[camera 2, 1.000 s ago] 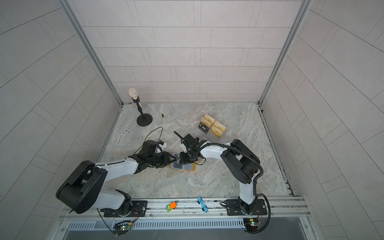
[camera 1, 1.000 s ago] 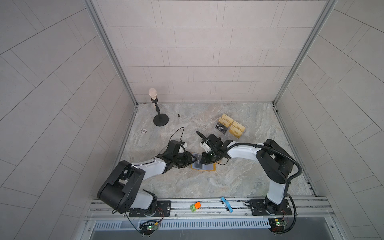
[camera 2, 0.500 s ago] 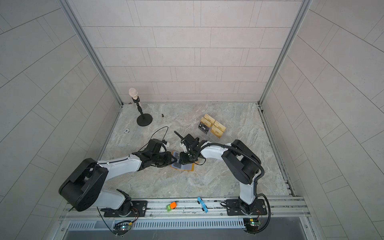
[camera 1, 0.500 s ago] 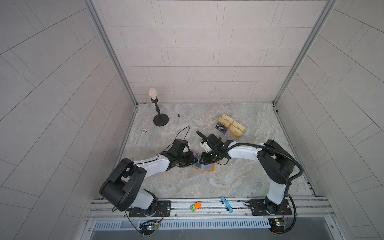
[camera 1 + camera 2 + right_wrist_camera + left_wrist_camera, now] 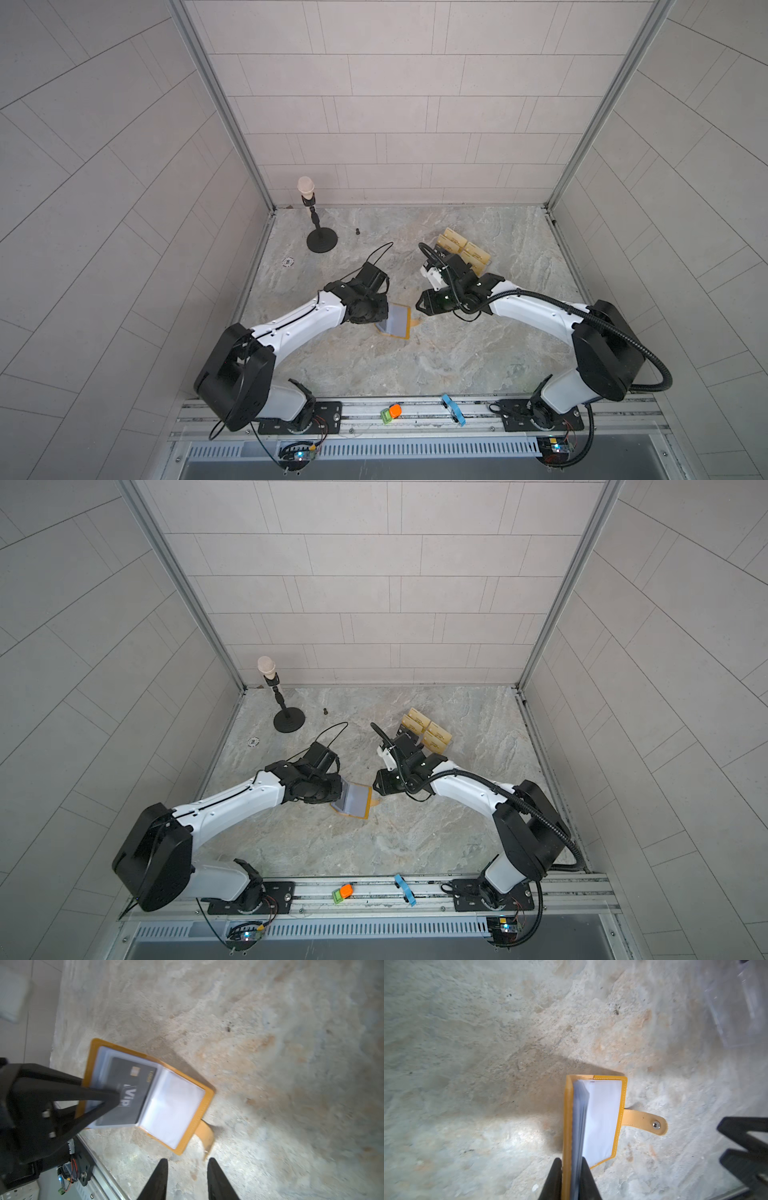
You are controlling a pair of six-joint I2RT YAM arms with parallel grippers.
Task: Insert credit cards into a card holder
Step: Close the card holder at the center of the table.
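Only one claw holds one small wallet here. On the left, the left gripper (image 5: 571, 1162) is pinched tight on the card holder (image 5: 602, 1118). Its fingers sit either side of the raised yellow cover and the bluish stack of sleeves. I'd say it props that half up so the booklet lies open and cannot slide about the marble table (image 5: 457, 353).

From the right wrist, a black credit card (image 5: 133, 1088) with white Vip lettering shows inside the sleeve right at that claw's fingertips, seemingly tucked fully in. The holder's other half lies flat just ahead of the left claw, and its snap tab (image 5: 645, 1122) sticks out towards the right gripper (image 5: 187, 1160).

That one has its jaws apart and nothing between them. It is just beside the tab without touching it, and looks free to fetch another card. Behind it, well apart from the holder, the clear stand (image 5: 733, 1012) carries gold cards (image 5: 473, 253). Whether a black one waits there too, I can't quite tell.
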